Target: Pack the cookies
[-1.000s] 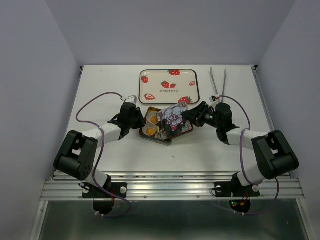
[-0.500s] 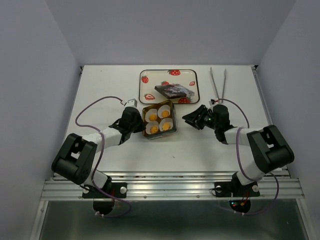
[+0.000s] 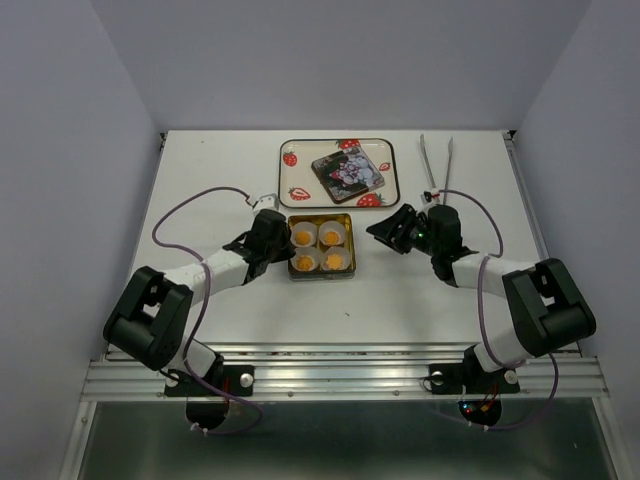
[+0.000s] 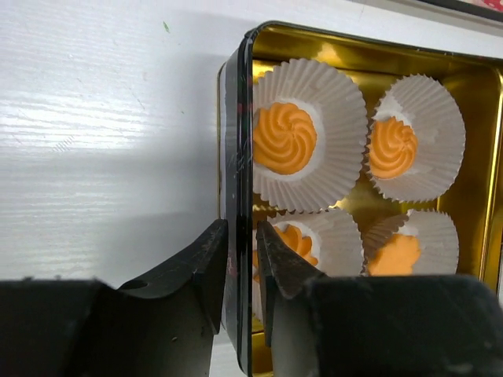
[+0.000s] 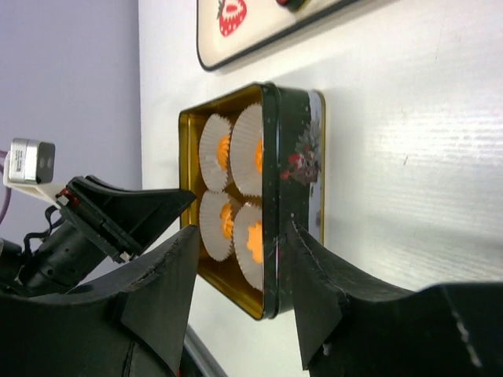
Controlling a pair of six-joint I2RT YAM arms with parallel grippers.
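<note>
A gold-lined tin (image 3: 320,270) holds four orange cookies (image 3: 320,247), each in a white pleated cup. My left gripper (image 3: 281,246) is shut on the tin's left wall (image 4: 238,157). The left wrist view shows its jaws pinching that wall, one outside and one inside next to a cookie (image 4: 283,138). My right gripper (image 3: 383,232) is open and empty just right of the tin. In the right wrist view the tin (image 5: 297,149) lies ahead of the right gripper (image 5: 242,228). The flowered lid (image 3: 348,172) lies face up on the strawberry tray (image 3: 298,152).
Metal tongs (image 3: 437,165) lie at the back right of the table. The strawberry tray stands just behind the tin and also shows in the right wrist view (image 5: 236,35). Purple cables loop beside both arms.
The lid has gone from leaning over the tin by the right gripper to lying on the tray. The tin has turned square to the table, still in my left gripper.
</note>
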